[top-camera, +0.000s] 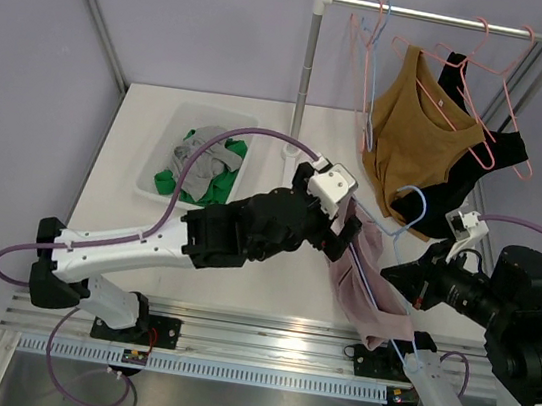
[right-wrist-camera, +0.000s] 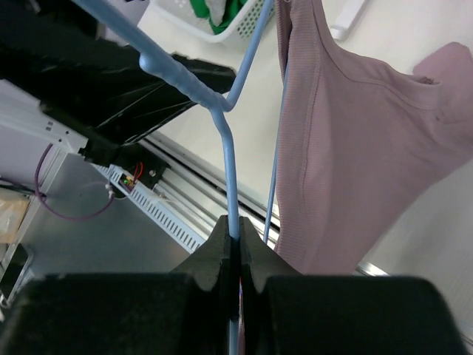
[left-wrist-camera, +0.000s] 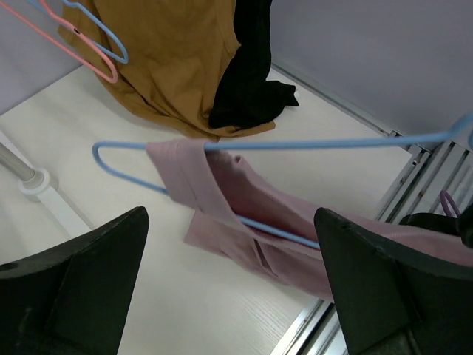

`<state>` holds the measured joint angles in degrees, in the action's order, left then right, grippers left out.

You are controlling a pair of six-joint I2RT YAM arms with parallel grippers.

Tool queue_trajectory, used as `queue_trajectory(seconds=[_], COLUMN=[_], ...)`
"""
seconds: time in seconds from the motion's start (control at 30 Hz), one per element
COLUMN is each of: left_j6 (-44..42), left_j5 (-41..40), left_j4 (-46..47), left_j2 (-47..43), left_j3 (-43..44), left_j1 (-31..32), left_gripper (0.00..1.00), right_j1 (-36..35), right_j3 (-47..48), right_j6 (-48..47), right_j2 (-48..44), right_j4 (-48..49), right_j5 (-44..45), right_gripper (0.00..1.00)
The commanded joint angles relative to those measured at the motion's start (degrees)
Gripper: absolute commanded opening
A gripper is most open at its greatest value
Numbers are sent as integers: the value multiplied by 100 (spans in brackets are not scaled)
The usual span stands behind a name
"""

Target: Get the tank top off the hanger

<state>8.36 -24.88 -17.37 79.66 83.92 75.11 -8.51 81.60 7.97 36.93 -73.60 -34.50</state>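
Currently the pink tank top (top-camera: pixel 368 282) hangs draped on the blue hanger (right-wrist-camera: pixel 228 170), low over the desk's (top-camera: pixel 138 144) near edge, between the two arms. Right end effector (right-wrist-camera: pixel 235 240) is clamped tight on the hanger's wire. Left end effector (left-wrist-camera: pixel 230 248) is spread wide, gripping nothing, just beside the top. Behind, a rack (top-camera: pixel 428 16) holds a brown top (top-camera: pixel 416 143) and a black top (top-camera: pixel 506 147). White bin (top-camera: pixel 159 159) of clothes sits far left.
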Motion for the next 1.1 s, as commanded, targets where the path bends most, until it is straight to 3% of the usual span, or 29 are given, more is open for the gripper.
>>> queue_trajectory(seconds=[0.0, 0.2, 0.23, 0.27, 0.33, 0.43, 0.63, 0.8, 1.07], left_j6=[-116, 139, 157, 175, 140, 78, 52, 157, 122], left_j5=[-148, 18, 71, 106, 317, 572, 335, 686, 598], left_j4=[621, 708, 726, 804, 910, 1068, 937, 1182, 1077], left_j2=[164, 235, 217, 182, 59, -55, -170, -503, -469], left_j3=[379, 20, -42, -112, -305, -438, -481, -833, -860], left_j1=[-84, -418, -479, -489, -489, -480, -489, -489, -594], left_gripper=[94, 69, 68, 69, 85, 95, 88, 92, 86], right_j1=[-150, -265, -291, -326, -335, -335, -335, -335, -335], right_j3=[101, 163, 189, 198, 189, 137, 110, 75, 84], right_j6=[47, 12, -14, -23, -32, -41, -58, -15, 3], right_j2=[-80, -89, -63, -45, 25, 95, 95, 183, 192], right_j4=[250, 276, 276, 268, 285, 355, 399, 408, 514], right_j5=[-479, -549, -488, -374, -303, -241, -154, 268, -390], right_gripper=[0, 0, 0, 0, 0, 0, 0, 0, 0])
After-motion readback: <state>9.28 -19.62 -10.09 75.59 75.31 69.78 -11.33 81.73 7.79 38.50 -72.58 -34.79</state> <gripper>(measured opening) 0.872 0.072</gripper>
